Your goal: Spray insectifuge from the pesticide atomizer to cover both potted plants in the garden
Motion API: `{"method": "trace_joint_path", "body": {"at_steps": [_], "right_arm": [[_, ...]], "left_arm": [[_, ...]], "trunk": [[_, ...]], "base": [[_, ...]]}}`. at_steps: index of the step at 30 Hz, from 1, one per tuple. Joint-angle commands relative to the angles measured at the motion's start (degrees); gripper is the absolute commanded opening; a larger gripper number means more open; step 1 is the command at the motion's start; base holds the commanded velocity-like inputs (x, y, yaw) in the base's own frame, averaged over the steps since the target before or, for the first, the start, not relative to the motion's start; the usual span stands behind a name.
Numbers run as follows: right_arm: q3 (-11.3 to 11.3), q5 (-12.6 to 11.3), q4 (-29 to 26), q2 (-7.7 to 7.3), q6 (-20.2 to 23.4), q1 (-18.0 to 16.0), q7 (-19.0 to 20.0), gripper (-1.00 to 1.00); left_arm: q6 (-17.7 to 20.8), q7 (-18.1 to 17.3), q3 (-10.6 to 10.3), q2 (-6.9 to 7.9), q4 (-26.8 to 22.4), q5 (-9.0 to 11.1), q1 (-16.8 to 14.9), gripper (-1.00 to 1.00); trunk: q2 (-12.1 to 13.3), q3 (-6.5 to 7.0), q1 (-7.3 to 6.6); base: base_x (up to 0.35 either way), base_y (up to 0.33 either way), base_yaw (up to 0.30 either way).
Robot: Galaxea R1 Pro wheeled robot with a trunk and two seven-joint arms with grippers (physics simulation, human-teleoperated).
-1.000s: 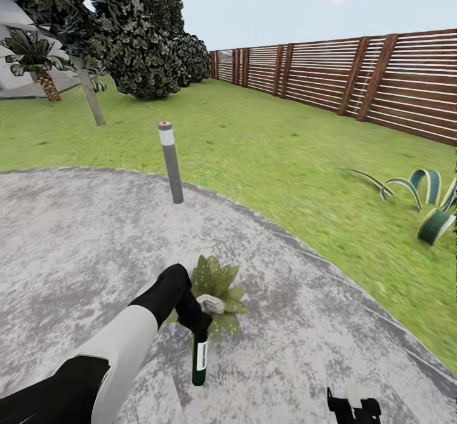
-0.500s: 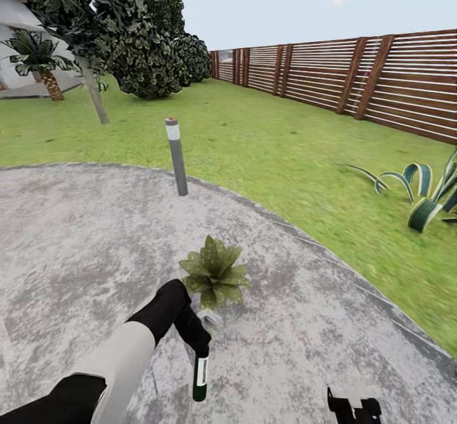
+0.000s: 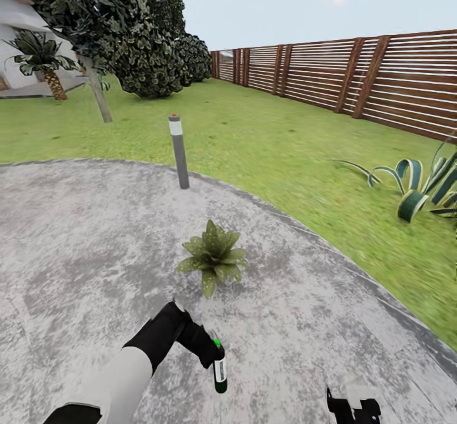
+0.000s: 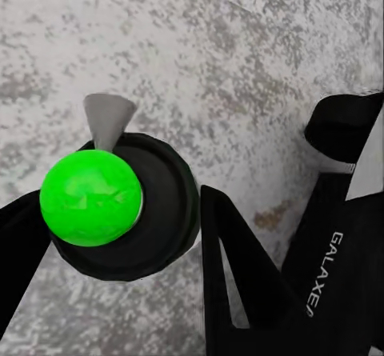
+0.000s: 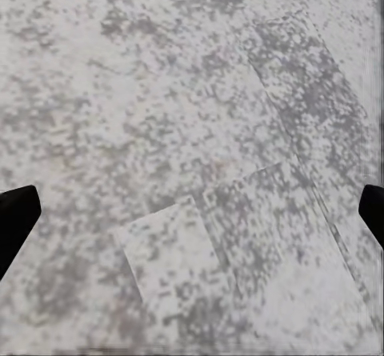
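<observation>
One potted plant (image 3: 212,258), a low rosette of speckled green leaves, stands on the round grey paving (image 3: 76,240); its pot is hidden under the leaves. My left gripper (image 3: 212,350) is shut on the pesticide atomizer (image 3: 219,368), held upright a short way in front of the plant on the near side. In the left wrist view the atomizer (image 4: 104,204) is seen end-on, a green cap over a black round body, between the black fingers (image 4: 240,276). My right gripper (image 3: 352,408) sits low at the view's bottom edge; its fingertips (image 5: 14,212) stand wide apart over bare paving.
A grey bollard light (image 3: 179,151) stands at the paving's far edge. A striped curling-leaf plant (image 3: 412,189) grows in the lawn at the right. The brown slat fence (image 3: 355,81) runs along the right; dark shrubs (image 3: 146,43) and a palm (image 3: 41,62) stand at the far left.
The whole view has shifted, so the camera moved. My left arm has drawn back from over the plant and lowered, and the atomizer has turned so its green end points up.
</observation>
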Motion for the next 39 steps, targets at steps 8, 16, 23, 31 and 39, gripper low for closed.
{"method": "trace_joint_path", "body": {"at_steps": [8,16,23,31,39], "right_arm": [[-0.52,0.6,0.06,-0.04,-0.14,-0.03,-0.23,1.0],[-0.55,0.52,-0.18,-0.39,-0.17,-0.03,-0.3,1.0],[-0.41,3.12,-9.96,-1.27,-0.1,-0.03,3.59,1.0],[-0.44,15.02,-18.95,-1.35,0.18,-1.3,27.51,1.0],[-0.45,30.55,-22.68,-0.35,4.11,-16.52,57.38,-1.0]], "left_arm": [[0.54,2.39,-0.04,0.06,0.01,0.37,0.08,-1.0],[-0.36,2.57,-0.02,0.72,0.23,0.26,0.1,-1.0],[-7.62,2.55,-0.01,5.23,0.72,0.13,0.17,-1.0],[-13.03,1.89,-0.84,7.49,0.68,-0.9,-0.38,-1.0],[-20.04,-11.57,-0.71,8.26,0.04,-13.07,-2.05,-1.0]], "trunk": [[-0.02,-0.05,-0.04],[-0.02,-0.05,-0.04],[-0.02,-0.05,-0.04],[-0.02,-0.05,-0.04],[-0.02,-0.05,-0.04]], "base": [[-0.296,-0.134,0.227],[-0.09,-0.012,0.026],[0.0,0.0,0.0],[0.0,0.0,0.0],[0.0,0.0,0.0]]}}
